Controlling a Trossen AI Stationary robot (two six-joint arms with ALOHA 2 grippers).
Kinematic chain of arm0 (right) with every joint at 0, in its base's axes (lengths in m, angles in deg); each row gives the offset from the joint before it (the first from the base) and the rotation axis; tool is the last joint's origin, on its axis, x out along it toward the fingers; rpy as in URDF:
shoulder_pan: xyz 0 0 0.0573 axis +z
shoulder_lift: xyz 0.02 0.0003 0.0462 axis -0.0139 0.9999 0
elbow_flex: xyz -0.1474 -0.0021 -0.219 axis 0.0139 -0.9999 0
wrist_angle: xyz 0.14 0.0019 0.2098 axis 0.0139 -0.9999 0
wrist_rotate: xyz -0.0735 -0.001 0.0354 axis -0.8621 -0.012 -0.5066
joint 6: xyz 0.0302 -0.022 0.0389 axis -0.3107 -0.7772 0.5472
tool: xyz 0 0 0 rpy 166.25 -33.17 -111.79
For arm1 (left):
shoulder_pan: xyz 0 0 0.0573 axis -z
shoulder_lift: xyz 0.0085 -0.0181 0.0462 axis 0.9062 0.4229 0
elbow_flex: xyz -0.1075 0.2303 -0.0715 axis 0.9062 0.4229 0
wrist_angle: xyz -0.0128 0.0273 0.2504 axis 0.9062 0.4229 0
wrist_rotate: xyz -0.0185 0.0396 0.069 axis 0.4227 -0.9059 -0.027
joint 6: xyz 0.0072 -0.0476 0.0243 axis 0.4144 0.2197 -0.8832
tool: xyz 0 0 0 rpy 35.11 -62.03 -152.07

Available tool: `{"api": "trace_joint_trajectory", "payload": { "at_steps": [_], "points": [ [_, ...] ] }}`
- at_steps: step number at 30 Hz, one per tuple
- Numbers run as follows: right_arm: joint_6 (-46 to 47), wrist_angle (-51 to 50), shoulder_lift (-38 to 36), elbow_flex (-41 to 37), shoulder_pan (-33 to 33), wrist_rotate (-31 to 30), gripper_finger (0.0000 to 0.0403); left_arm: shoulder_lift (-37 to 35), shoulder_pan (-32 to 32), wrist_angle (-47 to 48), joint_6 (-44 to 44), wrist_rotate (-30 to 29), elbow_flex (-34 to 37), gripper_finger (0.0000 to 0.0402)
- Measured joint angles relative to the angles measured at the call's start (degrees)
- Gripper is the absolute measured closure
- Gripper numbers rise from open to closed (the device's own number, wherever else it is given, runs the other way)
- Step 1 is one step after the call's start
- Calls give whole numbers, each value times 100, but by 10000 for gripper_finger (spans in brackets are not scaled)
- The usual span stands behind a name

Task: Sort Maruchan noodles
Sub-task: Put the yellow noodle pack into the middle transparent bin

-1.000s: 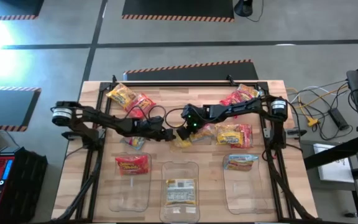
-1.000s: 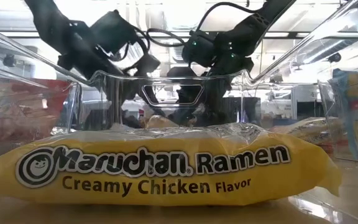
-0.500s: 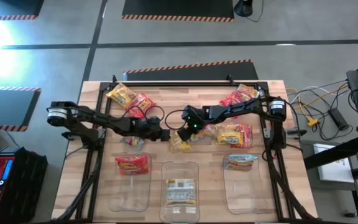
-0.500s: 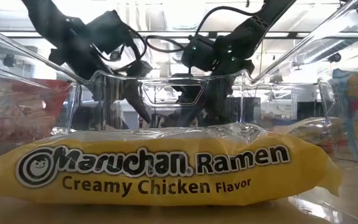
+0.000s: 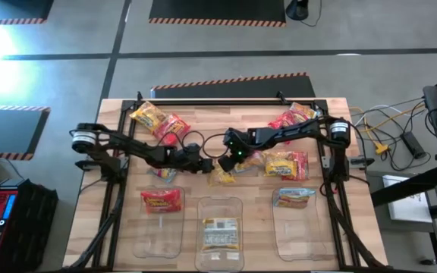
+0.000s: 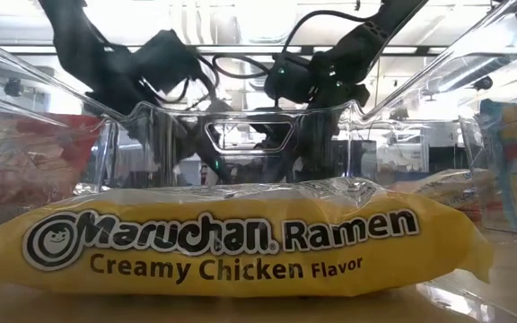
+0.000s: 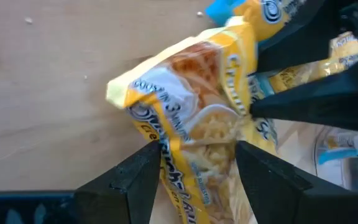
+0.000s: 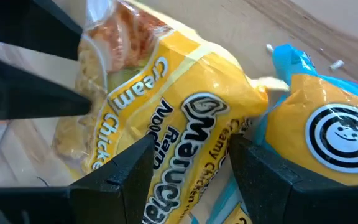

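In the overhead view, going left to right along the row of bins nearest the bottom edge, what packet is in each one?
Red packet in the left bin → pale yellow packet in the middle bin → light blue and yellow packet in the right bin.

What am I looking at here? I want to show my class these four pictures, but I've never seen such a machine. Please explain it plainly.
It is a robot with two dark arms at a wooden table, sorting ramen packets. One picture looks straight down from above, one looks level across the table through a clear bin, and two come from cameras on the arms' wrists.

On the table lie red, yellow and blue packets. Three clear bins stand at the near edge, each with one packet; the middle one holds a yellow Creamy Chicken packet.

At the table's middle, the left claw and right claw meet from opposite sides at one yellow packet. Each wrist picture shows that packet between its own claw's fingers, but neither grips it yet.
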Motion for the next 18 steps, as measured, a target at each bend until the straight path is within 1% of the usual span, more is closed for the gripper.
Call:
{"api": "trace_joint_trajectory", "payload": {
  "at_steps": [10, 18],
  "points": [
    [-49, -221, -14, 0, -4, -21, 204, 691, -2, -1224, 69, 45, 9, 208],
    [-136, -186, -7, 0, -2, -38, 204, 617, -2, -1287, 28, 128, 66, 213]
  ]
}}
